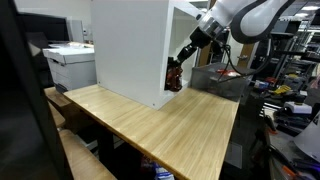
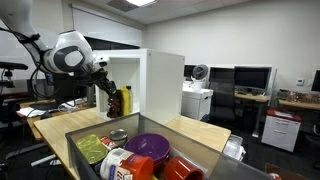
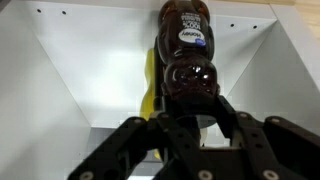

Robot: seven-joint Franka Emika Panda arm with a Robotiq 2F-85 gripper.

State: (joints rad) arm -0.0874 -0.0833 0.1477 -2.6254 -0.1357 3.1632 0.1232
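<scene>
Claw (image 3: 190,128) was clamped on the dark brown squeeze bottle (image 3: 187,60), with 2 fingers (image 3: 135,140) pinching either side of its narrow neck. The bottle sat right at the open front of the white cabinet (image 3: 70,70), low over the wooden surface (image 1: 165,125), though I couldn't tell if it touched anything. It looked like full plastic, so I'd guess heavy-ish, slick and a bit squishy, and the narrower waist was probably the safest place to grab it. Something yellow (image 3: 148,90) was just behind it, too hidden to name, and the cabinet walls were close on both sides. A grey bin (image 2: 215,155) holding a purple bowl (image 2: 150,145) stood close by.
</scene>
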